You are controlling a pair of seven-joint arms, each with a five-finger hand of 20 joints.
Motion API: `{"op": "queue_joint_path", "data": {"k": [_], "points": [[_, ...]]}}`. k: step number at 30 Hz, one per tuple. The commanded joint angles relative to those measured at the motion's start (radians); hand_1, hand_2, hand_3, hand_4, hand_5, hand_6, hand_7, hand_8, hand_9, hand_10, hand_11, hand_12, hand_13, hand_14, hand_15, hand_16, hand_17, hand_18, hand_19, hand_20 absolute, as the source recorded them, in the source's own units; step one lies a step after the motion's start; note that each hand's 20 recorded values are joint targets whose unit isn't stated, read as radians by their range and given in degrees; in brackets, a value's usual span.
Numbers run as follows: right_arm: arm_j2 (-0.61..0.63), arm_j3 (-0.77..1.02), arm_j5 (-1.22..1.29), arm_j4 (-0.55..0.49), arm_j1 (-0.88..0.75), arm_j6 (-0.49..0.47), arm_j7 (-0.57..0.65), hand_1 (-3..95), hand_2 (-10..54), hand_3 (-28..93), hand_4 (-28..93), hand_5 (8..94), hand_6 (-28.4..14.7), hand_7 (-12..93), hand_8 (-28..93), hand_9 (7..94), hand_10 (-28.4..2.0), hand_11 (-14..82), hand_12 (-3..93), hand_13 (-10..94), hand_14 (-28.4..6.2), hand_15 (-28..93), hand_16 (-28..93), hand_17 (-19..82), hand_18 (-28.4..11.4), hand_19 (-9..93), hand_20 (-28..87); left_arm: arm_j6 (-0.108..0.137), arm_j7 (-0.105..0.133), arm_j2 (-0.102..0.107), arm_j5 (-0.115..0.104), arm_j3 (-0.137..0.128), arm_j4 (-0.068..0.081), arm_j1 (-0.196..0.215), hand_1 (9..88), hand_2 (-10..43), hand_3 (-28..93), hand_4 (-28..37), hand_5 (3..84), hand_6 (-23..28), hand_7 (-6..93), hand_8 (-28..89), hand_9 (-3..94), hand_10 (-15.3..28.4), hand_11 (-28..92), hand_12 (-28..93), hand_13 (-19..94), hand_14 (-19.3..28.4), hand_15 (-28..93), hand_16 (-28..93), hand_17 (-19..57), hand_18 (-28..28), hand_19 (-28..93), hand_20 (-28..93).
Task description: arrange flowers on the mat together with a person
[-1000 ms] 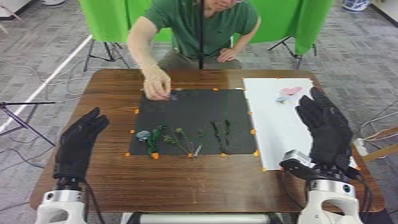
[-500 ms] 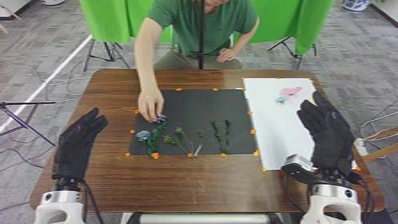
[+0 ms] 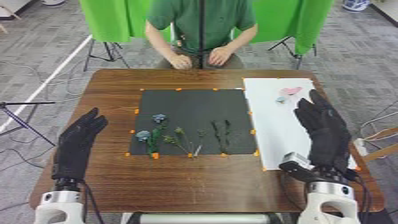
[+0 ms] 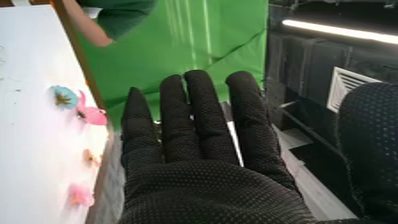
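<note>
While we hold our black-gloved left hand (image 3: pixel 76 145) at the left side of the brown wooden worktop (image 3: pixel 200 182), its fingers are half bent and grip nothing. Our black-gloved right hand (image 3: pixel 325 127) is at the opposite side, near the long white sheet (image 3: pixel 275 122). In the right wrist view we see this right hand (image 4: pixel 213 192) with fingers straight and slightly spread, narrow gaps between them and the thumb well apart, pinching nothing.

Between our hands lies the dark grey rectangular mat (image 3: pixel 191 105), orange tabs along its edges. On its left part we have two ruffled blue flower heads, one nearer us (image 3: pixel 143 135) and one farther off (image 3: pixel 160 118), beside a leafy green stem (image 3: pixel 154 140). Thin green sprigs (image 3: pixel 181 137) lie around the middle, and slender dark green stems (image 3: pixel 221 135) to their right. Just beside the mat, the sheet bears a blue flower (image 4: pixel 64 97) touching a bright pink flower (image 4: pixel 91 115), with a paler pink flower (image 4: pixel 81 195) apart from them.
</note>
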Motion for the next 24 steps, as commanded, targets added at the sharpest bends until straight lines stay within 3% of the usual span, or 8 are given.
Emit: {"op": "queue_joint_path", "data": {"k": [1,4,6,10,14,24], "points": [[0.037,0.056,-0.134,0.046,0.053,-0.027,0.064,12.3,1.0,79,-18,41.0,-1.3,12,-10,43.4,-15.1,4.9,11.6,33,-10.5,11,11,18,-12.7,7,28,-0.005,-0.001,0.000,0.012,0.010,0.004,-0.002,24.4,-9.5,66,-22.4,42.3,3.1,11.9,-6,42.4,12.3,13,15,33,15.0,9,3,3.7,9.5,1,15],[0.110,0.076,-0.331,0.074,0.127,0.044,0.202,17.2,-4.3,77,-17,40.9,-1.3,12,-9,43.9,-15.1,5.3,13.5,35,-11.1,13,12,20,-13.0,15,33,-0.001,0.004,0.002,0.016,0.015,0.002,0.001,24.4,-9.5,66,-22.4,42.3,3.2,11.9,-6,42.4,12.3,13,15,33,15.0,9,3,3.7,9.5,1,15],[0.165,0.101,-0.486,0.114,0.178,0.042,0.232,21.8,-8.0,77,-18,42.6,-1.4,15,-10,45.5,-15.1,8.9,16.6,40,-11.8,14,15,21,-13.2,26,35,-0.001,0.005,0.003,0.014,0.016,0.003,-0.002,24.4,-9.5,66,-22.4,42.3,3.2,11.9,-6,42.4,12.3,13,15,33,15.0,9,3,3.7,9.5,1,15],[0.281,0.139,-0.837,0.156,0.262,0.009,0.445,27.1,-9.5,74,-20,46.0,-0.4,19,-11,47.8,-15.7,16.0,19.9,49,-12.2,16,22,23,-13.9,43,38,-0.001,0.006,0.007,0.014,0.019,0.005,-0.004,24.4,-9.5,66,-22.4,42.4,3.2,11.9,-6,42.4,12.2,13,15,33,15.0,9,3,3.7,9.4,1,15],[0.373,0.139,-1.024,0.238,0.348,-0.091,0.555,30.0,-9.5,75,-24,48.8,0.5,20,-11,50.3,-15.3,19.1,20.7,53,-12.3,26,23,24,-15.3,55,40,0.001,0.005,0.005,0.016,0.025,0.006,-0.004,24.5,-9.5,66,-22.5,42.5,3.2,12.0,-6,42.4,12.2,13,15,33,15.0,9,3,3.7,9.4,1,15],[0.466,0.043,-1.233,0.429,0.498,-0.405,0.651,34.0,-9.5,74,-27,52.2,2.1,19,-12,58.0,-14.8,20.2,20.8,62,-11.9,37,22,29,-17.0,64,42,0.001,0.013,0.003,0.019,0.035,0.008,-0.012,24.5,-9.5,66,-22.4,42.4,3.2,12.0,-6,42.4,12.2,13,15,33,15.0,9,3,3.8,9.4,1,15]]}}
